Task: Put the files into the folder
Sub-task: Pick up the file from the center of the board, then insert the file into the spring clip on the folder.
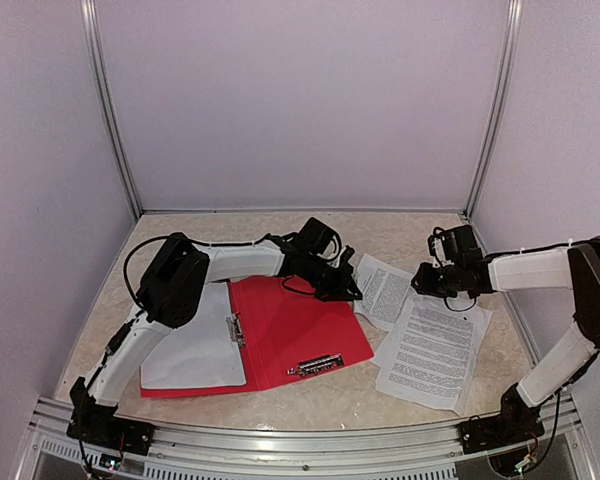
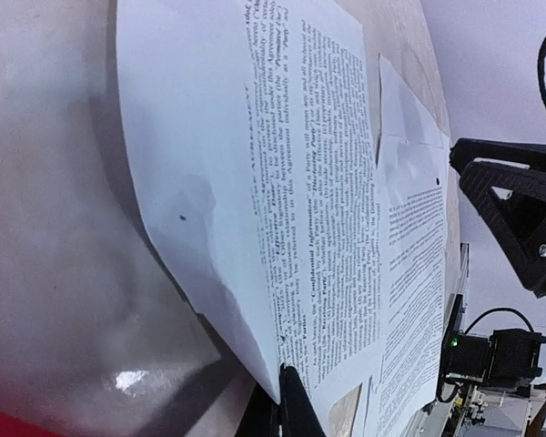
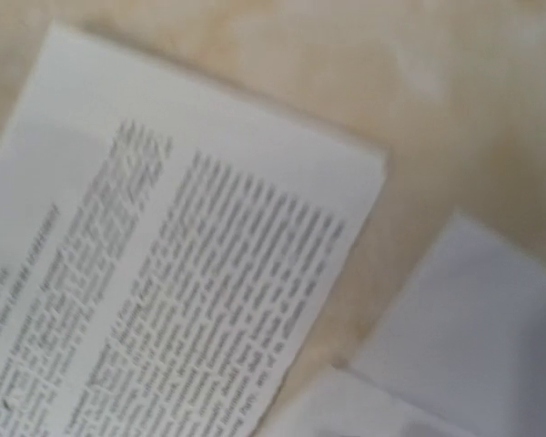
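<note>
1. Left of the top view: the red folder [image 1: 290,330] lies open on the table [image 1: 310,415]. A white page [image 1: 195,355] covers its left half and the right half is bare red. Aim for that bare half.
2. Centre: your left claw [image 1: 342,288] sits at the folder's right edge. In the left wrist view its fingers are closed tight on the near corner of the printed sheet [image 2: 255,182], at the bottom of the frame. It is only a corner pinch, so I judge the hold weak. Drag low and slowly to the left, so the paper slides rather than tears or slips free.
3. Lower centre: a metal clip [image 1: 315,367] sits on the folder's near edge. Steer the sheet above it in the frame so the edge doesn't catch.
4. Right of centre: the printed sheet seems to overlap a larger sheet [image 1: 435,350] along one edge. Watch that the larger one isn't pulled along.
5. Far right: your right claw [image 1: 432,280] is over the larger sheet's upper edge. It holds nothing, but you can't tell how far open it is, because its own view is blurred and shows no fingers. Hold it clear of the drag path.
</note>
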Tool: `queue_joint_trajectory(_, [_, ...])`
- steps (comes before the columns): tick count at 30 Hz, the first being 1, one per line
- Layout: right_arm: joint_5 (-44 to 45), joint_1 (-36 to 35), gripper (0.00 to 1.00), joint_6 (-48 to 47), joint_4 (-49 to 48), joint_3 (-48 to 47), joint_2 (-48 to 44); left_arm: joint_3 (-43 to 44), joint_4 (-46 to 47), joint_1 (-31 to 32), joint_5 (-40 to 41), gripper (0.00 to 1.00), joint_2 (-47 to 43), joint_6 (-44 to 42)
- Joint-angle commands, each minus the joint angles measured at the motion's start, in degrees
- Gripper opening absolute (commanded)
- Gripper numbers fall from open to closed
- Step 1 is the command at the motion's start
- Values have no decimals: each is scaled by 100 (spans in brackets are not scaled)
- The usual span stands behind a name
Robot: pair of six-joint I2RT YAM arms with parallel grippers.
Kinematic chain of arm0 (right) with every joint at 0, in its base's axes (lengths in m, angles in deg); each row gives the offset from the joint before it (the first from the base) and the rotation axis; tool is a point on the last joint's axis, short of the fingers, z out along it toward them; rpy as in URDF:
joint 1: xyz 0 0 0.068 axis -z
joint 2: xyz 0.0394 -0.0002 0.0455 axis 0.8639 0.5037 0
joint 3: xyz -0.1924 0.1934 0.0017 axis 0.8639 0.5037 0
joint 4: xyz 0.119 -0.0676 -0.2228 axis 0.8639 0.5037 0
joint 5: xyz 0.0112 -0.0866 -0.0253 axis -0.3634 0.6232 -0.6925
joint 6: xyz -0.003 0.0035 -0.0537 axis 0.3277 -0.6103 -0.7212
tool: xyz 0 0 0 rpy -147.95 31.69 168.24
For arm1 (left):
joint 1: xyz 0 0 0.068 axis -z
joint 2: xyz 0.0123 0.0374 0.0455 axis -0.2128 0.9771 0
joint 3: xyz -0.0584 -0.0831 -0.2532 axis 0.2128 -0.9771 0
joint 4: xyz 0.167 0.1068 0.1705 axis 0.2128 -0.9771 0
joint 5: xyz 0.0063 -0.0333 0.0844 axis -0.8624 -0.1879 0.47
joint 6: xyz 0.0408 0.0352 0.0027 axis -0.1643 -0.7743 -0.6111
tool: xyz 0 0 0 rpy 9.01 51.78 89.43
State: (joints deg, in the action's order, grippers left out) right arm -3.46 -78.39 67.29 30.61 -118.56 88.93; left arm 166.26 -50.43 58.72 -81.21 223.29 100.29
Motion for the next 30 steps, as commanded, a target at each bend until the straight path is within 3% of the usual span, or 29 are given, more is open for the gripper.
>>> queue_joint_trajectory(1, [93, -53, 30, -255, 561, -396, -391, -206, -470, -110, 209, 0, -808, -608])
queue_joint_trajectory(9, [-17, -56, 31, -429, 840, -597, -546, -725, -999, -221, 183, 0, -1752, -1221])
queue_joint_trajectory(14, [-115, -53, 31, -514, 900, -622, -486, -1144, -1862, -265, 409, 0, -2448, -1803])
queue_joint_trajectory(24, [-311, -168, 30, -619, 824, -724, -204, -2762, -2687, -659, 454, 0, -3739, -3636])
queue_joint_trajectory(30, [-465, -247, 31, -699, 760, -779, -5, -3203, -3150, -634, 720, 0, -3992, -5006])
